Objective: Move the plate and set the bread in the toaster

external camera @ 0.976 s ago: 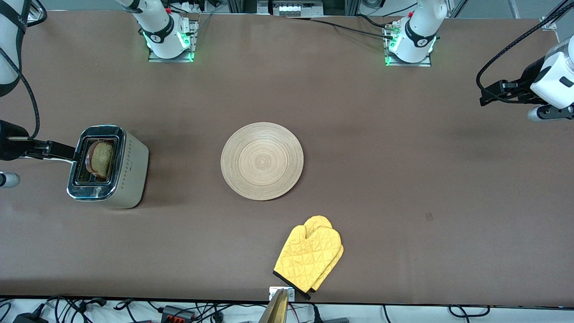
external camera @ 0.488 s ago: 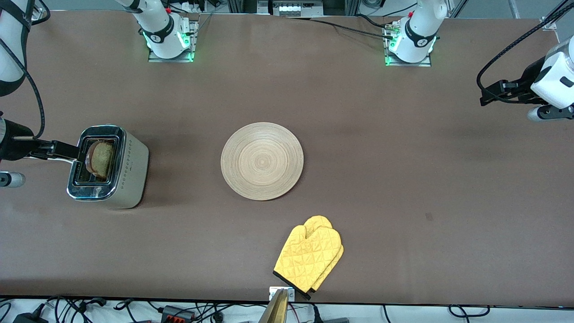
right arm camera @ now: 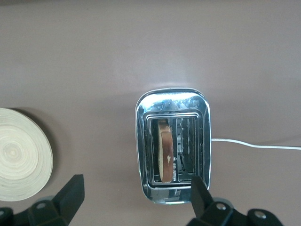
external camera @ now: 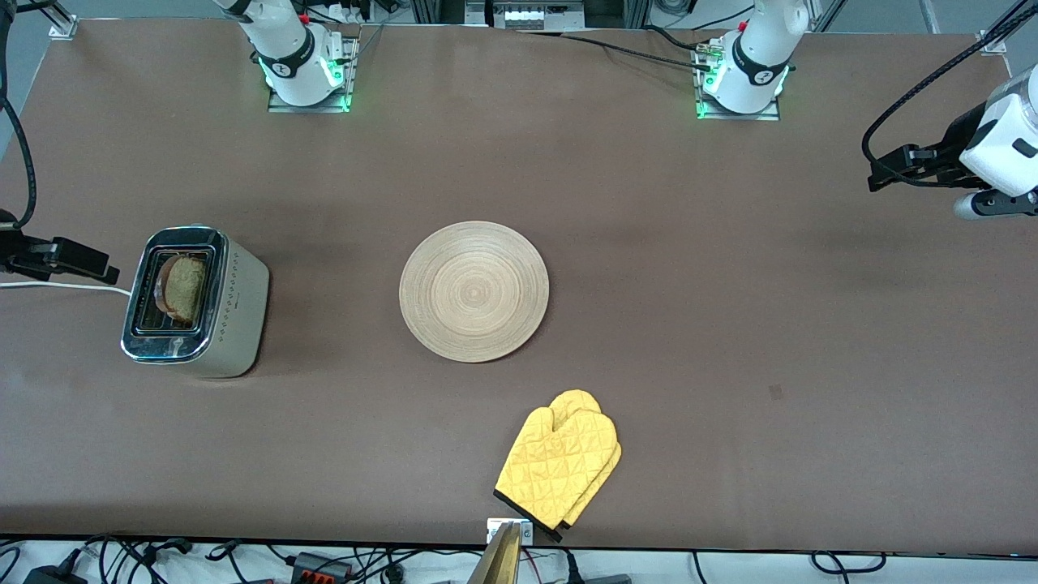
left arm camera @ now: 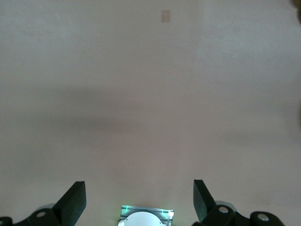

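Observation:
The toaster (external camera: 195,302) stands toward the right arm's end of the table. The bread (external camera: 180,289) stands upright in its slot on the plate's side, with the crust showing (right arm camera: 165,150) in the chrome top (right arm camera: 173,146). The wooden plate (external camera: 474,290) lies bare at mid-table, its edge (right arm camera: 21,153) showing in the right wrist view. My right gripper (external camera: 81,264) hangs open and empty (right arm camera: 135,183) over the table edge beside the toaster, apart from it. My left gripper (external camera: 892,170) waits open (left arm camera: 138,187) over bare table at the left arm's end.
A yellow oven mitt (external camera: 559,465) lies near the table's front edge, nearer to the camera than the plate. The toaster's white cord (external camera: 57,285) runs off toward the right arm's end of the table. The left arm's base (left arm camera: 146,216) shows between the left fingers.
My right gripper has drawn back from the toaster's top toward the table's end, leaving the bread in the slot. The left arm, plate and mitt have not moved.

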Robot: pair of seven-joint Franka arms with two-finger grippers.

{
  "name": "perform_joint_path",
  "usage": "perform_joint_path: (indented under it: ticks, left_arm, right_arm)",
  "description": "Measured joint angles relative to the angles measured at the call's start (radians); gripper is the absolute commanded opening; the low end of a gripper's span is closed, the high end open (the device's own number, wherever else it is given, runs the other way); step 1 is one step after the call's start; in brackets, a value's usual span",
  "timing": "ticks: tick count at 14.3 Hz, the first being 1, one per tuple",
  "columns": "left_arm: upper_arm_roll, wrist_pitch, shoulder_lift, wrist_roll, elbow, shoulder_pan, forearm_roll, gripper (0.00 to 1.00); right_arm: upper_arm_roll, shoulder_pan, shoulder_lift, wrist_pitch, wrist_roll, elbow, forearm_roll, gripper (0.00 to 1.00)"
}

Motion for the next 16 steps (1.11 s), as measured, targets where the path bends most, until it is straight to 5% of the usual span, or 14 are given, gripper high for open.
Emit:
perform_joint_path:
  ticks: [7,16]
  left_arm:
    - [0.0,0.0,0.0,0.0,0.0,0.0,0.0,1.0]
    - [0.0,0.0,0.0,0.0,0.0,0.0,0.0,1.0]
  right_arm:
    - [0.008,0.0,-0.214,0.11,0.0,-0.328,-0.044,1.0]
    - [0.017,0.0,-0.277,0.113,0.0,-0.391,-0.059,1.0]
